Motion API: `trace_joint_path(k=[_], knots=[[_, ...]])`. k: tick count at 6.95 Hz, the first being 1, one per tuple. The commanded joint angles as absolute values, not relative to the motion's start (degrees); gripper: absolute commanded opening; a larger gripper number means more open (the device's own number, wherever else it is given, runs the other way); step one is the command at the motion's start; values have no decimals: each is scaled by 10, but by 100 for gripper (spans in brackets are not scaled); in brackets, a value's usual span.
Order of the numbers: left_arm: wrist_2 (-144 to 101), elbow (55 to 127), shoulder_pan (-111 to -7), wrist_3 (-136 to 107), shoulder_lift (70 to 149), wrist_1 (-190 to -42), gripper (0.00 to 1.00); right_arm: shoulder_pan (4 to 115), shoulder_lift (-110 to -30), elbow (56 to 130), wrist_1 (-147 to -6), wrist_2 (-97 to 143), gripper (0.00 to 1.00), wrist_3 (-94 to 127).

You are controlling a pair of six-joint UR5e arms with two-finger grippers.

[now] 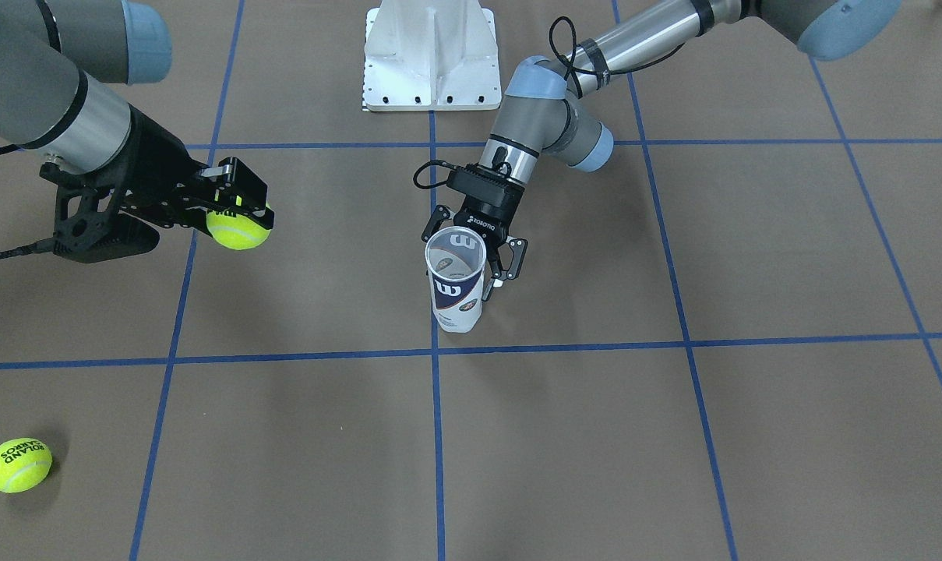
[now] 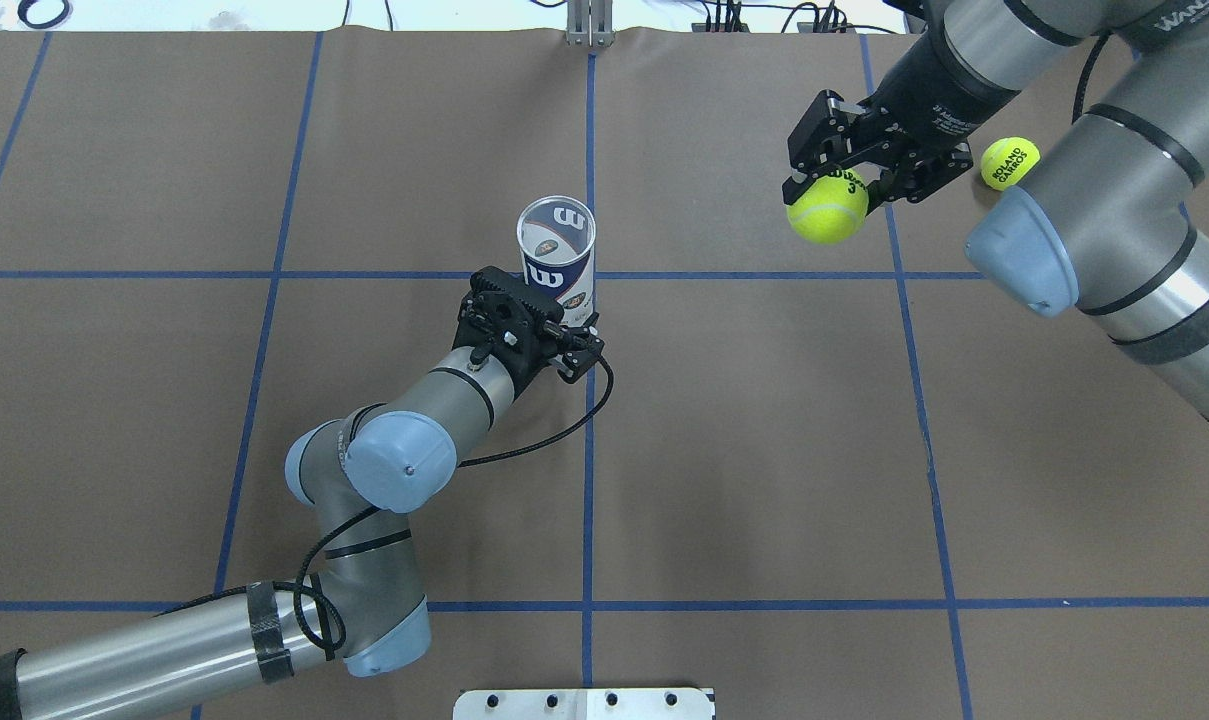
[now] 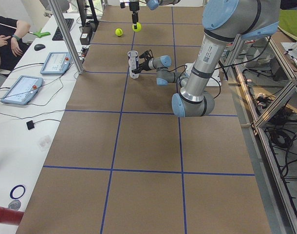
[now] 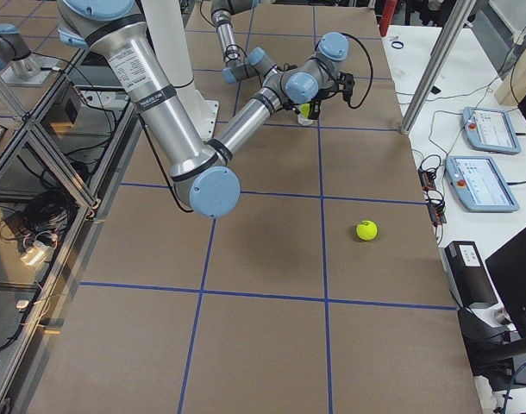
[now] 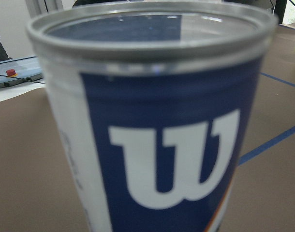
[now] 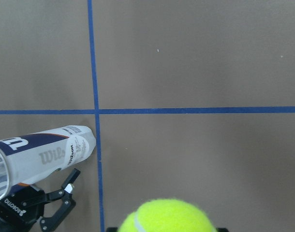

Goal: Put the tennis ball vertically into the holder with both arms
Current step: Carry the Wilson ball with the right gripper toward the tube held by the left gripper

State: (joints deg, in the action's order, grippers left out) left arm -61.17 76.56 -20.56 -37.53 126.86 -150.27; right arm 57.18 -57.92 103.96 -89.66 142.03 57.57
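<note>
The holder (image 1: 456, 292), a clear tube with a navy Wilson label, stands upright with its mouth open near the table's middle. It also shows in the overhead view (image 2: 557, 255) and fills the left wrist view (image 5: 162, 145). My left gripper (image 1: 468, 271) is open around the holder's lower half, one finger on each side. My right gripper (image 1: 241, 218) is shut on a yellow tennis ball (image 1: 239, 226) and holds it above the table, well off to the robot's right of the holder. The ball also shows in the overhead view (image 2: 827, 208) and at the bottom of the right wrist view (image 6: 167, 216), with the holder (image 6: 46, 154) at the left.
A second tennis ball (image 1: 17, 464), marked Roland Garros, lies on the table at the far right of the robot (image 2: 1010, 163). The white metal base (image 1: 432, 54) stands at the robot's side. Blue tape lines cross the brown table.
</note>
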Motion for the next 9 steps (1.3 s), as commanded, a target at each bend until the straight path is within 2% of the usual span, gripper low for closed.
trace_joint_path(k=[1, 9], knots=[[-612, 750, -208, -375, 1280, -1503, 98, 565, -569, 1043, -896, 1420, 0, 589], [-612, 744, -220, -377, 1283, -1506, 91, 541, -504, 1040, -898, 1418, 0, 639]])
